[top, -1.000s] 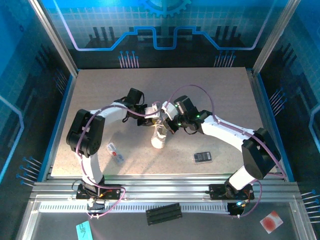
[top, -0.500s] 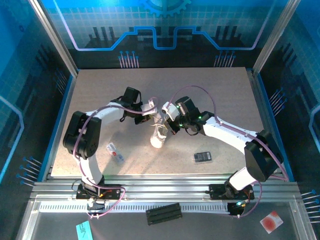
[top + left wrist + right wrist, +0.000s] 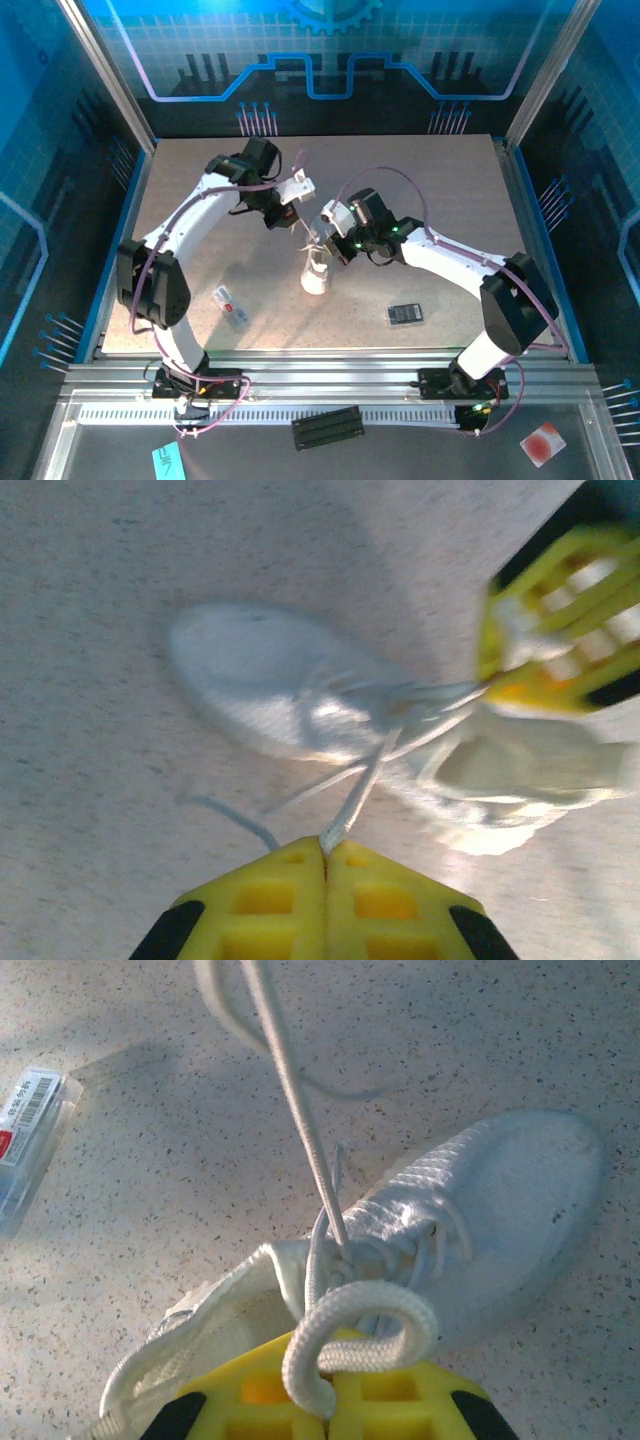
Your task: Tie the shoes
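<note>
Top external view: left hand (image 3: 298, 188) pinches a lace (image 3: 358, 798) taut from the sneaker (image 3: 317, 275); right hand (image 3: 332, 228) clamps a lace loop (image 3: 365, 1315). No bow tied yet.

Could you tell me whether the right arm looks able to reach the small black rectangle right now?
Probably not yet: the right gripper is shut on a lace of the sneaker and must let go before going to the black rectangle.

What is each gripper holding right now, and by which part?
Left gripper pinches one taut lace strand partway along; right gripper pinches a lace loop near the sneaker's eyelets.
</note>
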